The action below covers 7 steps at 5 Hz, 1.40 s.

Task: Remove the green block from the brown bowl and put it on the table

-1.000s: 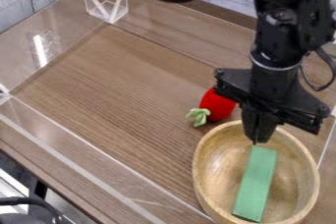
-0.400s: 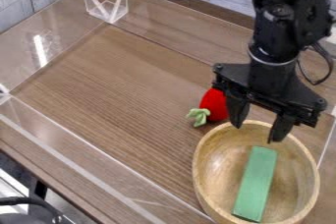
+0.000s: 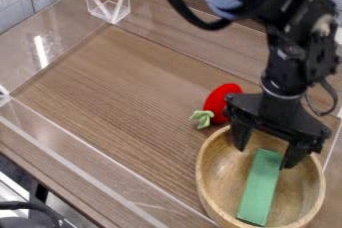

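One black robot arm reached down over the round tan wooden bowl (image 3: 211,185), its gripper (image 3: 263,148) spread wide (fingers pointing downward) above the flat light-green rectangular block (image 3: 259,190) inside.

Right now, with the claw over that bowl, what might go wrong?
The claw hangs low over the far end of the green block, so a slightly off descent could land a fingertip on the block instead of around it. The wall of the brown bowl rises close beside the block, so a finger might catch it and tip the bowl.
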Tool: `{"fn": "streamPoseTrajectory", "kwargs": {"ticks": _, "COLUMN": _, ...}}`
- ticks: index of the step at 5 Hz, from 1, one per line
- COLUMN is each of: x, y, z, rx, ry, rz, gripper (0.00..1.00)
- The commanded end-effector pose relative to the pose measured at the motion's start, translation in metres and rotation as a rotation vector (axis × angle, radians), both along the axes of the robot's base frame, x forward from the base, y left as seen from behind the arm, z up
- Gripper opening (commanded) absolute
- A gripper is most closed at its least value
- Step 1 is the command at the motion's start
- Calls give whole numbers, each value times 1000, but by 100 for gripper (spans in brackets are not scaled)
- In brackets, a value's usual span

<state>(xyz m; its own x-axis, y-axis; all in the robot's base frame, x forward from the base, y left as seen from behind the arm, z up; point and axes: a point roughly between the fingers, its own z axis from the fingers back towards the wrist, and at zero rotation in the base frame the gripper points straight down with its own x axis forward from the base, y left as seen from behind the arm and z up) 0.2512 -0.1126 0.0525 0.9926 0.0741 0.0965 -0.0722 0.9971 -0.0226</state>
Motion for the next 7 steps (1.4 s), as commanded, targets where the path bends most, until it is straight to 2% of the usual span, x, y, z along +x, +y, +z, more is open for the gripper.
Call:
{"fn": "streamPoseTrajectory", "kwargs": {"ticks": 1, "x": 8, "y": 0, "z": 4, "rx": -17, "ry": -31, "rz": -9, "gripper": 0}}
{"fn": "streamPoseTrajectory", "kwargs": {"ticks": 2, "x": 9, "y": 6, "z": 13, "rx": -12, "ry": -41, "rz": -29, "gripper": 0}}
{"fn": "streamPoseTrajectory", "kwargs": {"ticks": 3, "x": 14, "y": -3, "z": 41, "rx": -4, "ry": -83, "rz": 20, "gripper": 0}}
{"fn": "streamPoseTrajectory", "kwargs": {"ticks": 4, "x": 20, "y": -3, "z": 71, "rx": -17, "ry": -123, "rz": 82, "gripper": 0}}
{"fn": "streamPoseTrajectory", "kwargs": {"ticks": 5, "x": 13, "y": -13, "z": 73, "rx": -18, "ry": -118, "rz": 117, "gripper": 0}}
{"fn": "streamPoseTrajectory", "kwargs": {"ticks": 6, "x": 0, "y": -9, "z": 65, "rx": -28, "ry": -94, "rz": 195, "gripper": 0}}
{"fn": "streamPoseTrajectory", "kwargs": {"ticks": 7, "x": -27, "y": -20, "z": 57, "rx": -45, "ry": -72, "rz": 161, "gripper": 0}}
